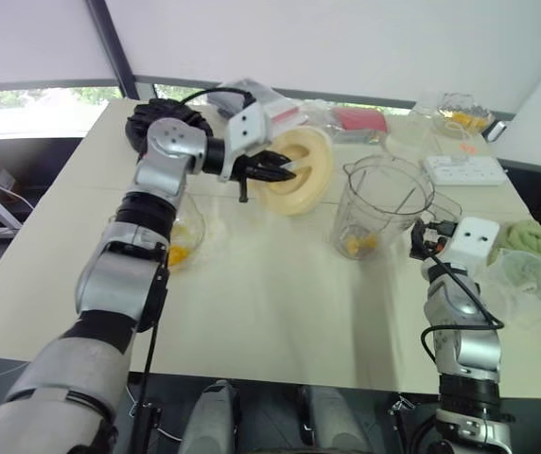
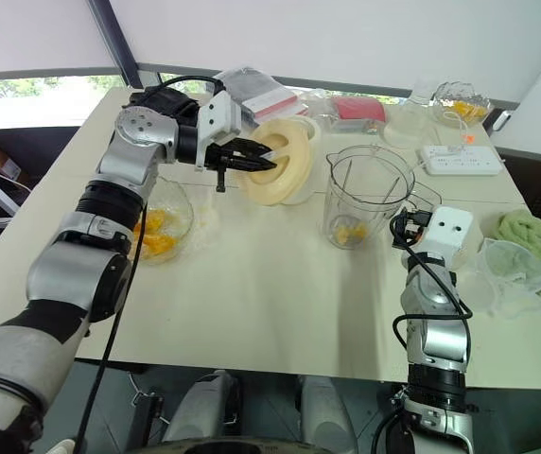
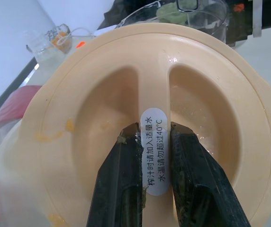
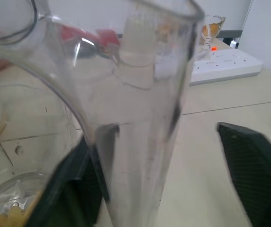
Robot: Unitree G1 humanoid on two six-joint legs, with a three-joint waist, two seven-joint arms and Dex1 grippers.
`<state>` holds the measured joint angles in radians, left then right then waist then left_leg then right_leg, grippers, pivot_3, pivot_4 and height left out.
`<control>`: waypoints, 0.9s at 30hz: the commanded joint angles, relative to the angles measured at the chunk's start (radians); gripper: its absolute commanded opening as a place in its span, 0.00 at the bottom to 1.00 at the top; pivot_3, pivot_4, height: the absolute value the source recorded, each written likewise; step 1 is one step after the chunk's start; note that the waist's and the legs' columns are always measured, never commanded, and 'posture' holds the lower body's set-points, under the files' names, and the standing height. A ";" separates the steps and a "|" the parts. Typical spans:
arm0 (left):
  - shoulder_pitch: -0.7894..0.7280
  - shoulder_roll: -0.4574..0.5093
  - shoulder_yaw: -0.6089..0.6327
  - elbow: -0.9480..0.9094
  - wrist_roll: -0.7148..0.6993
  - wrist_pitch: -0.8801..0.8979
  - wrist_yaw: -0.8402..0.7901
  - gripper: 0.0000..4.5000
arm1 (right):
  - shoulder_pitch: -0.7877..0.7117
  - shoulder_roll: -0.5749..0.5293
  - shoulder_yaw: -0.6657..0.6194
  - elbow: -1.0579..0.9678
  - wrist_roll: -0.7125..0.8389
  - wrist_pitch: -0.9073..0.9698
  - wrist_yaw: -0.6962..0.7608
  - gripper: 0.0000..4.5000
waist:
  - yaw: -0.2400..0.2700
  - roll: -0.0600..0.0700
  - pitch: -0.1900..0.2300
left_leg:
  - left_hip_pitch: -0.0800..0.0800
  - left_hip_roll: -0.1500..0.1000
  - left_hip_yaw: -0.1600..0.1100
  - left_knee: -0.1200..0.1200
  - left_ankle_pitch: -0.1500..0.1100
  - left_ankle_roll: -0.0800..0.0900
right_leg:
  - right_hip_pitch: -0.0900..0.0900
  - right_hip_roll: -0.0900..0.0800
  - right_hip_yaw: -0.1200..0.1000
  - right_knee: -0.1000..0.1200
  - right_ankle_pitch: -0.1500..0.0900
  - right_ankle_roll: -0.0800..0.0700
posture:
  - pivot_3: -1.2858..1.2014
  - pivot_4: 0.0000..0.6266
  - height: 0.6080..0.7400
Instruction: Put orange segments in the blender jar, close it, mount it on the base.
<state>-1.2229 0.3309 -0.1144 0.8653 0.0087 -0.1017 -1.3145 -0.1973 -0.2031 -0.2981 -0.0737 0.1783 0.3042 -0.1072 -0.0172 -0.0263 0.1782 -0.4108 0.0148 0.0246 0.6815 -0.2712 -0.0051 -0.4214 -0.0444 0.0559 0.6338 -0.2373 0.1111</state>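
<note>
Nearest to us, at the lower right of the head views, our right gripper [image 1: 424,236] sits against the near side of the blender jar [image 1: 384,203]. From its wrist we see its two black fingers [image 4: 251,165] spread wide with the jar's clear handle [image 4: 140,109] standing between them, straddled and not pinched. We judge this to be the start of a grasp, so the jar will not slide or tip on the surface [image 1: 270,303] when something presses on its rim. The jar stands upright right of centre, open at the top, with a few orange segments [image 1: 357,244] lying at its bottom, so the filling seems at least begun. Left of centre, partly behind our left forearm, a glass bowl [image 2: 162,222] holds more orange pieces. Farther back, at upper centre, our left gripper [image 3: 153,132] holds the cream lid [image 1: 310,168] tilted on edge, just left of the jar's mouth; its lower edge is clear of the surface. The fingers [image 3: 121,184] of this gripper are closed tight on the raised ridge across the lid's hollow, one each side of the white label, the one part narrow enough to grip. We read this as the closing step: the lid has to be levelled and brought over the mouth. Beyond, toward the upper right, lies a white power strip [image 1: 464,170].
</note>
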 commanded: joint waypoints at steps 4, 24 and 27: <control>-0.029 0.013 0.013 -0.045 -0.034 0.014 0.005 0.05 | -0.018 0.007 -0.010 -0.030 0.001 -0.036 0.002 0.34 | 0.003 0.000 0.000 | 0.000 0.000 0.000 0.000 0.000 0.000 | 0.000 0.000 0.000 0.000 0.000 0.000 | 0.52 0.24 1.00; -0.394 -0.050 0.023 0.293 -0.044 0.008 -0.157 0.05 | 0.004 0.126 0.084 -0.413 0.092 0.169 -0.009 0.34 | -0.001 0.003 0.002 | -0.006 0.000 -0.001 -0.001 0.000 0.000 | -0.006 0.001 -0.001 0.000 0.000 0.001 | 0.52 0.24 1.00; -0.440 -0.071 0.024 0.338 -0.034 0.009 -0.157 0.05 | 0.019 0.122 0.132 -0.423 0.065 0.170 0.002 0.34 | 0.000 0.003 0.002 | -0.008 0.000 -0.001 -0.001 0.000 0.000 | -0.007 0.001 -0.001 0.000 0.000 0.001 | 0.52 0.24 1.00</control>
<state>-1.6049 0.2647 -0.1035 1.2026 -0.0251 -0.0792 -1.4727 -0.1693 -0.0769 -0.1916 -0.4178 0.2527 0.4944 -0.1239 -0.0173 -0.0233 0.1799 -0.4191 0.0142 0.0238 0.6808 -0.2712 -0.0050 -0.4292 -0.0439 0.0553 0.6333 -0.2378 0.1119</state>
